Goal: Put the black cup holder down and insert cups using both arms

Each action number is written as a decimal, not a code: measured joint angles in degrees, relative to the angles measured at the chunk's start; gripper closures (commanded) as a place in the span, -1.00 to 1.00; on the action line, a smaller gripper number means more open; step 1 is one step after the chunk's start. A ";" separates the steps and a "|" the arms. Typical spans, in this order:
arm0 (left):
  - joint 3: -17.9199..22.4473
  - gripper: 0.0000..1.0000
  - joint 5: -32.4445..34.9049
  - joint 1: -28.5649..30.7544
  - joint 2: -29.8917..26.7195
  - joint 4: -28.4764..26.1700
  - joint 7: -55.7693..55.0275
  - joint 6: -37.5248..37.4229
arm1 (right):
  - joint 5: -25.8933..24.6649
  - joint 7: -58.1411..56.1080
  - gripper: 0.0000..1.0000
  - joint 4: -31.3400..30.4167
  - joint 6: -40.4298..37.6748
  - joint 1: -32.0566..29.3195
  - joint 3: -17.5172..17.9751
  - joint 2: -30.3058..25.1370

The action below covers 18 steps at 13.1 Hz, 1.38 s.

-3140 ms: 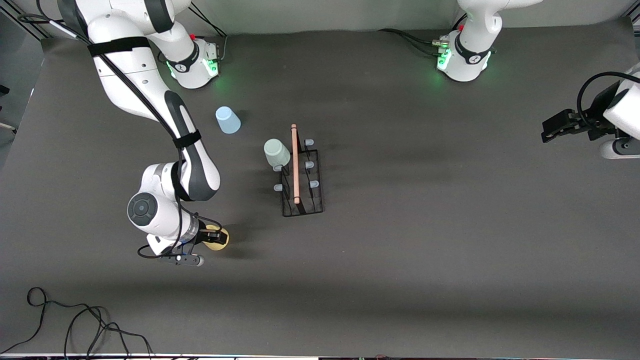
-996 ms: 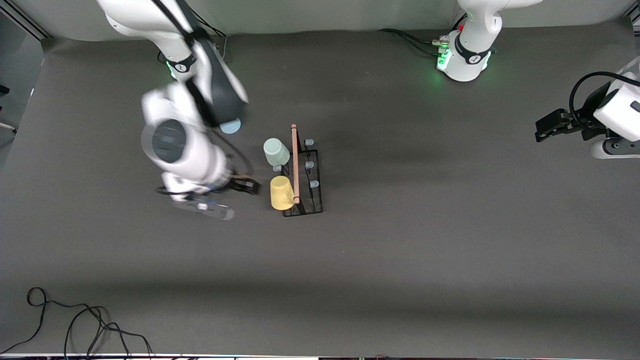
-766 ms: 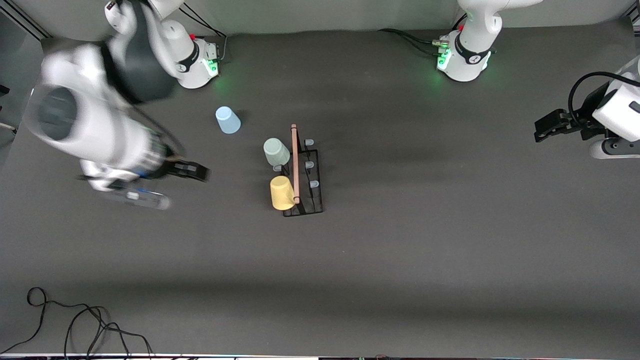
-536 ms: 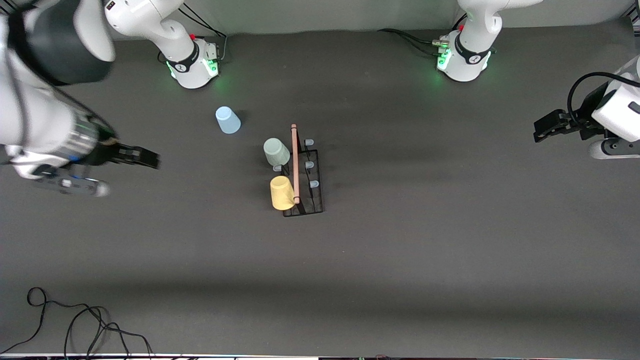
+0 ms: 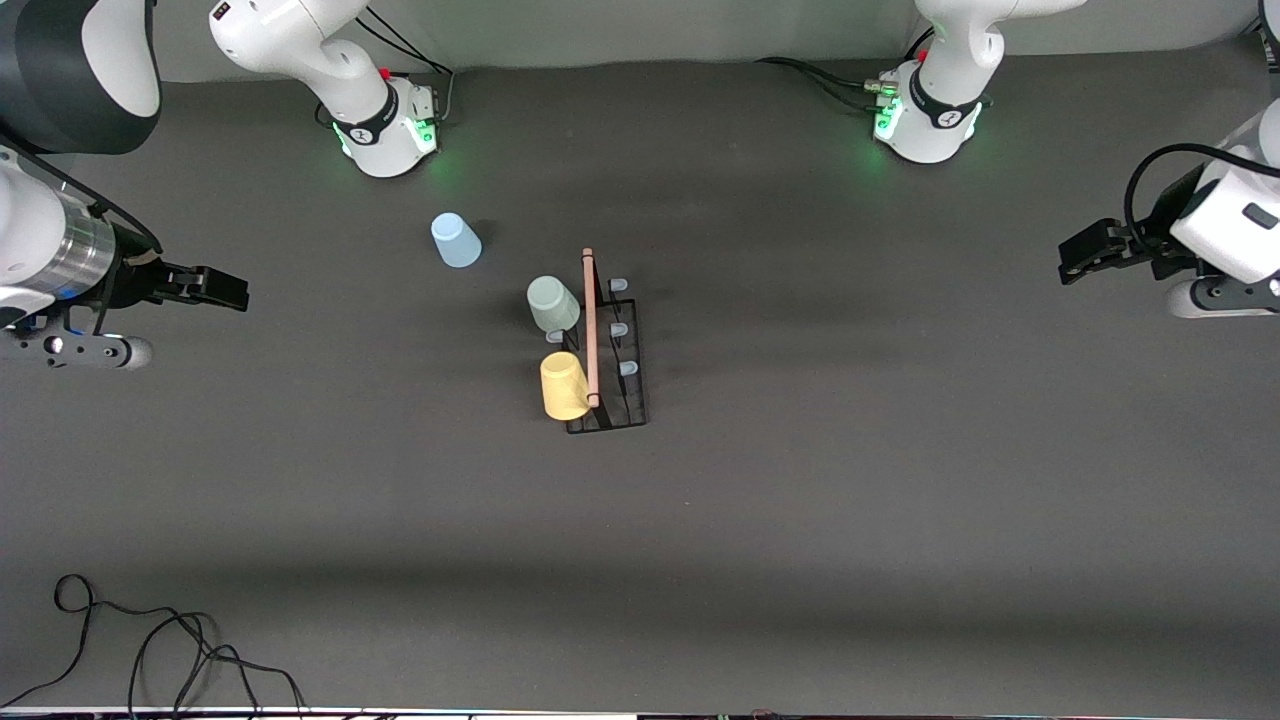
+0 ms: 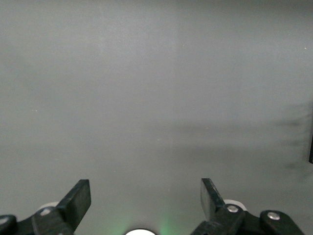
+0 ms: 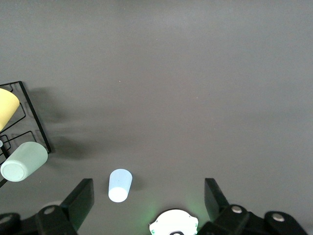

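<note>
- Yellow cup [image 5: 563,386]: seated tilted on a peg at the end of the black cup holder [image 5: 607,360] nearest the front camera, on the side facing my right arm.
- Black cup holder: stood mid-desk [image 5: 850,500], wooden rod handle [image 5: 590,328] uppermost.
- Grey-green cup [image 5: 553,304]: seated on a peg of the same row, farther from the camera than the yellow one.
- Light blue cup [image 5: 456,240]: stood mouth-down on the desk, apart from the holder, toward my right arm's base. Not yet inserted.
- My right hand [image 5: 215,287]: released, fingers spread, nothing in it; hung over the desk at my right arm's end.
- My left hand [image 5: 1085,251]: released and empty, waiting over the left arm's end.
- Step in hand, as I judged it: fetch the blue cup. Best taken across its tapered wall, low and square, lifted straight, then tilted to match a free peg.
</note>
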 measured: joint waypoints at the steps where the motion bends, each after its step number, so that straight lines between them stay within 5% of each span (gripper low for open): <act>1: -0.02 -1.00 0.03 -0.51 0.00 0.01 -0.46 0.04 | -0.02 0.00 -1.00 0.00 0.01 0.00 -0.01 0.00; 5: 0.06 -1.00 0.14 -0.93 0.00 0.03 -0.75 0.25 | -0.05 -0.01 -1.00 -0.01 0.50 -0.51 0.46 0.03; 6: 0.19 -1.00 0.21 -0.91 0.00 0.03 -0.74 0.49 | -0.13 -0.02 -1.00 0.00 0.72 -2.84 2.87 0.00; 12: 1.21 -1.00 0.29 -0.79 -0.05 0.40 -0.50 1.07 | -4.14 -0.13 -1.00 -2.04 2.77 -31.95 33.64 -3.18; 18: 2.60 -1.00 0.30 0.04 -0.06 0.45 0.64 1.45 | -4.35 -5.49 -1.00 -15.29 13.34 -40.54 40.20 -12.28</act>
